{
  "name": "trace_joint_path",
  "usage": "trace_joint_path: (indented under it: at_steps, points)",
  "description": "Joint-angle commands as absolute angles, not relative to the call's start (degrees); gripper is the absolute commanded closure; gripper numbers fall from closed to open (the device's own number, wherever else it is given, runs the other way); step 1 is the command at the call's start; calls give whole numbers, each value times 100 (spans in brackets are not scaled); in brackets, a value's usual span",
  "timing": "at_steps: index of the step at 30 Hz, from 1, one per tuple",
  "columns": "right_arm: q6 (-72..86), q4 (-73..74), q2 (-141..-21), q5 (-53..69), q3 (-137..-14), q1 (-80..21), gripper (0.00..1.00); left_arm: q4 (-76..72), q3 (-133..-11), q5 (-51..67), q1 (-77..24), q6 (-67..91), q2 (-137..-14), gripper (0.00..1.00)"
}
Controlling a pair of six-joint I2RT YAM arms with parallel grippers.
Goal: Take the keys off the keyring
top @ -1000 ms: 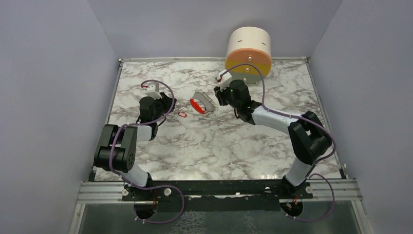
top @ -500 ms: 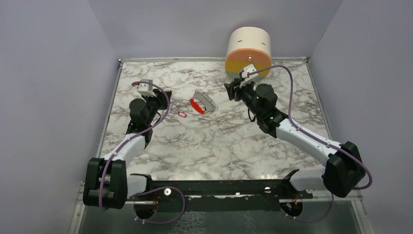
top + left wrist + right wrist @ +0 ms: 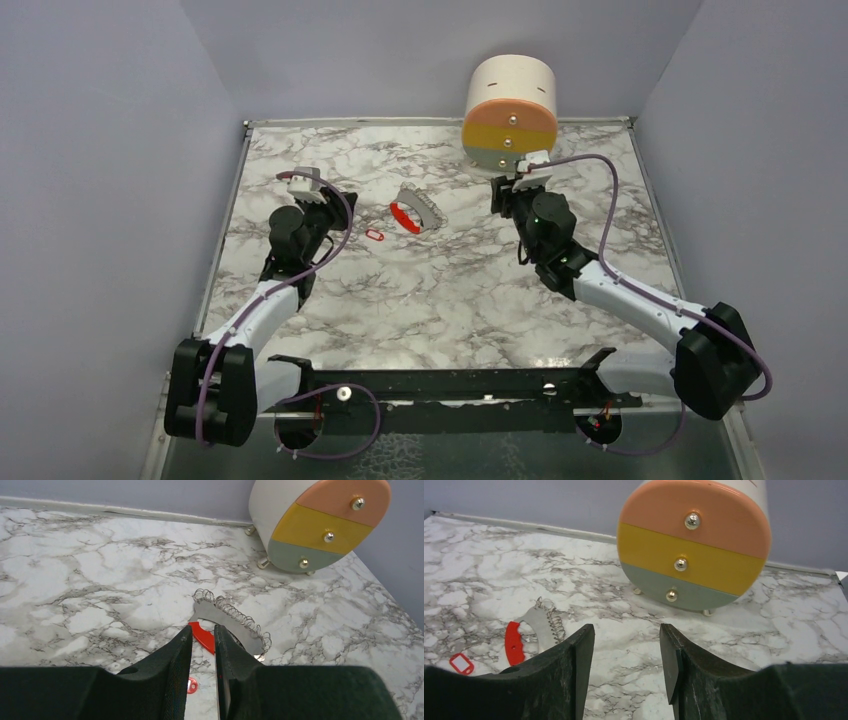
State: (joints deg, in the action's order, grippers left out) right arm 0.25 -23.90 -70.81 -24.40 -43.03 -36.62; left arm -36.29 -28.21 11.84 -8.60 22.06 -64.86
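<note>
Both arms have backed off the keyring [image 3: 420, 208] over the last second. The left one has risen and stretched out, and the right one has swung off to the right. The keyring and the loose red key sit where they were.

- **Left end effector** [image 3: 202, 630]: left of the keyring and pointed at it, off the table [image 3: 450, 290]. The jaws are parted by a narrow gap with nothing in it. The red seen through the gap in the wrist view is the clip lying further off, not something gripped.
- **Red-headed key** [image 3: 375, 235]: flat on the table just left of the keyring, slightly nearer the arms. There is bare marble between the two and no visible link, so I'd call this key off.
- **Keyring**: red crescent clip with the silver part and coiled chain beside it, lying flat and touched by neither arm.
- **Dark-headed key**: can't pick it out in any view. It may be too small to see or hidden in the chain end.
- **Right end effector** [image 3: 625, 630]: well right of the keyring, in front of the drawer unit [image 3: 510, 100]. Jaws are wide apart and empty.

Judgement: at least half done. What's left is to find the dark key and, if it's still threaded on, pin the keyring with one arm and work the key off with the other.
</note>
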Motion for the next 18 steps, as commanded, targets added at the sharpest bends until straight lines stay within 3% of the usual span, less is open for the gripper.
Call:
trace_joint_path:
  at_steps: [1,18]
  points:
    - [129,-2762,-6993,-3102,-4236,-3639,48,-3549,-2817,912,-997,2065,-6460,75]
    - [134,-2799,-7023,-3387,-4136,-3639,43,-3322,-2831,567,-1195,1841,-6434,74]
